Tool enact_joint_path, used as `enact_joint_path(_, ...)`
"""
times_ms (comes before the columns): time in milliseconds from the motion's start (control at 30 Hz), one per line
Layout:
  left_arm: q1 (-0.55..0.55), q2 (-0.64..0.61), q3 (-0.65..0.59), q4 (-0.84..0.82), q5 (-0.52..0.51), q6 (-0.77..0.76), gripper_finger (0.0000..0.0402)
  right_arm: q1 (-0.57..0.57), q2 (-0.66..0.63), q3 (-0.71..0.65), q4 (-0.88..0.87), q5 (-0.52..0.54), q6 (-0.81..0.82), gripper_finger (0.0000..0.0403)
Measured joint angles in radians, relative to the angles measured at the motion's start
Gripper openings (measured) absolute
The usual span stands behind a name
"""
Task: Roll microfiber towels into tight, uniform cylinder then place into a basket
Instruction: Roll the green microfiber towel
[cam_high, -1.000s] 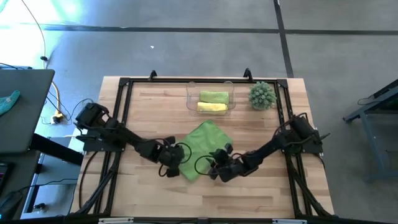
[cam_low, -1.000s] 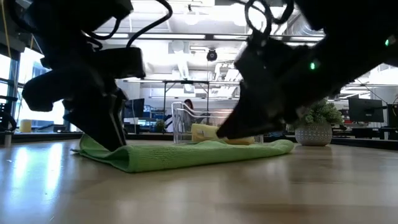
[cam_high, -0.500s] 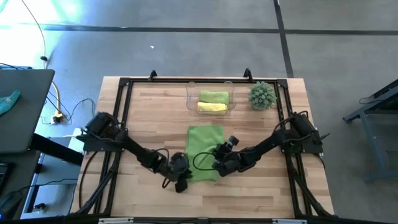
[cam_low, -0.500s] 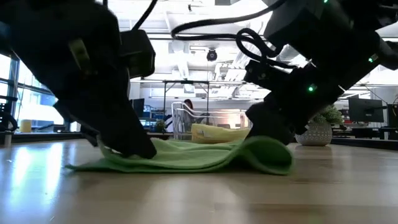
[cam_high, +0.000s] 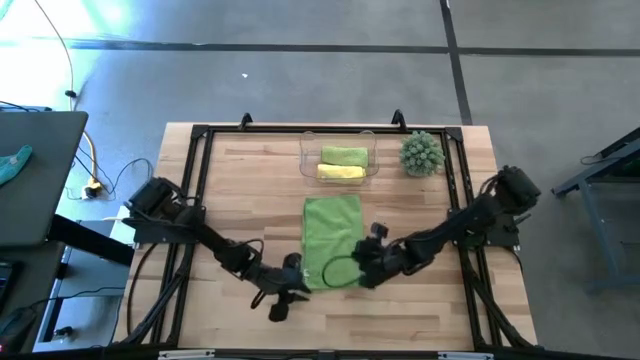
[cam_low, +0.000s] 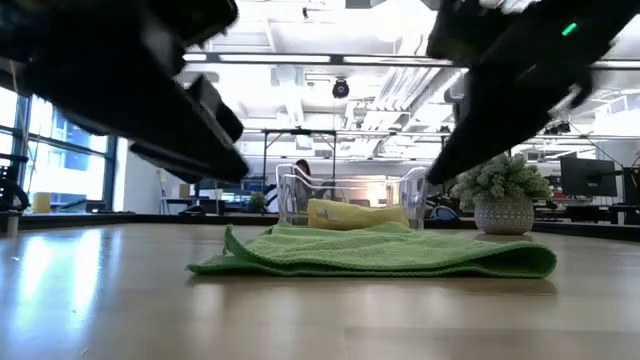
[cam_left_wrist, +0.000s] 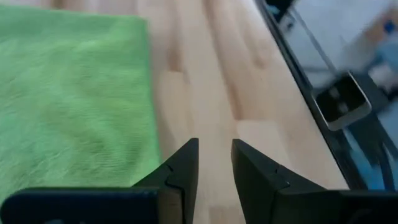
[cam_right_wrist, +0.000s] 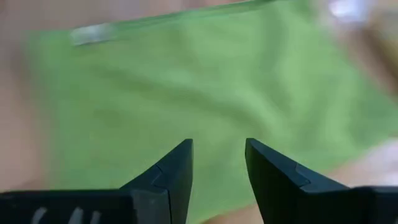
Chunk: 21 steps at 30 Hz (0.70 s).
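1. Near the front edge of the worktop (cam_high: 250, 190), the left jaws (cam_high: 283, 300) hang slightly parted and empty, just off the near left corner of the lime green towel (cam_high: 331, 240).
2. The right jaws (cam_high: 365, 268), also slightly parted and empty, hover at the towel's near right edge.
3. The towel lies flat at mid-worktop, bare wood on both sides.
4. At the back edge, the clear basket (cam_high: 308, 160) holds a rolled green towel (cam_high: 343, 156) and a rolled yellow towel (cam_high: 340, 173), beside a spiky plant (cam_high: 422, 153).
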Motion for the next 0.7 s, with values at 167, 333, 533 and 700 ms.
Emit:
enact_joint_path(167, -0.029, 0.003, 0.0, -0.043, 0.025, 0.179, 0.0085, 0.06, -0.01, 0.001, 0.024, -0.254, -0.094, 0.0138)
enact_joint_path(333, -0.064, 0.005, 0.0, -0.091, -0.071, 0.396, 0.0094, 0.13, 0.023, 0.001, 0.019, -0.292, -0.291, 0.0138)
enact_joint_path(533, -0.068, 0.005, 0.0, -0.129, -0.158, 0.56, 0.0117, 0.175, 0.047, 0.001, 0.018, -0.235, -0.417, 0.0138)
enact_joint_path(700, -0.042, 0.005, 0.0, -0.144, -0.162, 0.602, 0.0149, 0.175, 0.048, 0.001, 0.018, -0.192, -0.417, 0.0138)
